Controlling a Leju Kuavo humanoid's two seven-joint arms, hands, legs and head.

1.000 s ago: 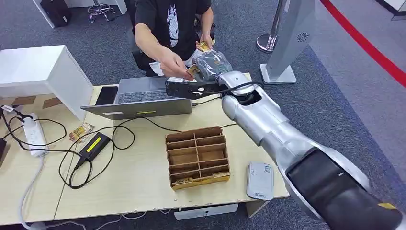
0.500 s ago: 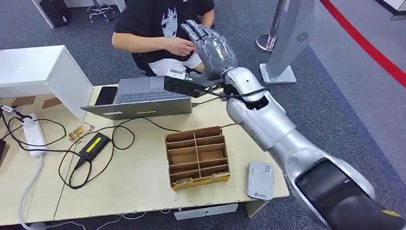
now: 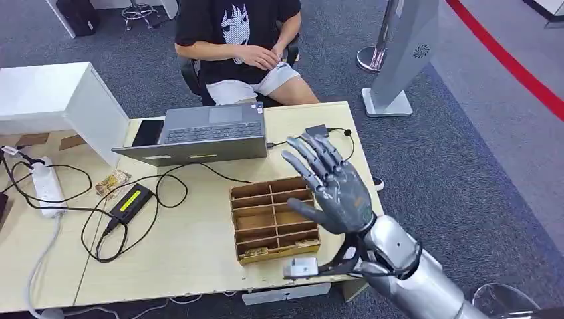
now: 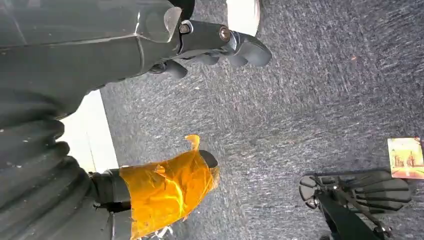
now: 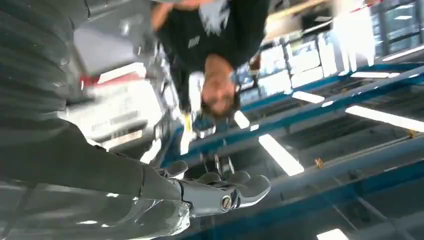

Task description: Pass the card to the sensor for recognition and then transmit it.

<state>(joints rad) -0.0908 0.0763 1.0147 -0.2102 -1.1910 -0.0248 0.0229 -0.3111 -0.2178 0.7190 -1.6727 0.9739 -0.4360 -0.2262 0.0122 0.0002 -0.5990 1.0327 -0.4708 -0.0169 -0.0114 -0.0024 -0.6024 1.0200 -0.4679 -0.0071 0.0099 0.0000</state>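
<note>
- The right hand [image 3: 332,189] was raised above the near right part of the table [image 3: 199,246], palm turned away from the camera, fingers spread apart and holding nothing.
- In the right wrist view the same hand [image 5: 210,192] showed its thumb and fingertips stretched out with nothing between them.
- Just beside that hand sat a brown cardboard organizer [image 3: 274,217] with several compartments; a few small cards [image 3: 256,252] lay in its nearest row.
- Farther back on the table stood an open grey laptop [image 3: 203,133], with a dark phone [image 3: 147,133] at its left edge.
- A black power brick [image 3: 131,201] with a yellow label and its looped cables lay on the left half of the table, near a small card [image 3: 112,181] and a white power strip [image 3: 45,183].
- A person [image 3: 243,40] in a black shirt and light shorts sat behind the table, both hands [image 3: 263,56] together at the lap; whether they held a card I could not tell.
- The left hand [image 4: 210,42] hung over grey carpet, its fingers open with nothing in them.
- A card [image 4: 405,157] lay on the carpet beside a black chair base [image 4: 355,192].
</note>
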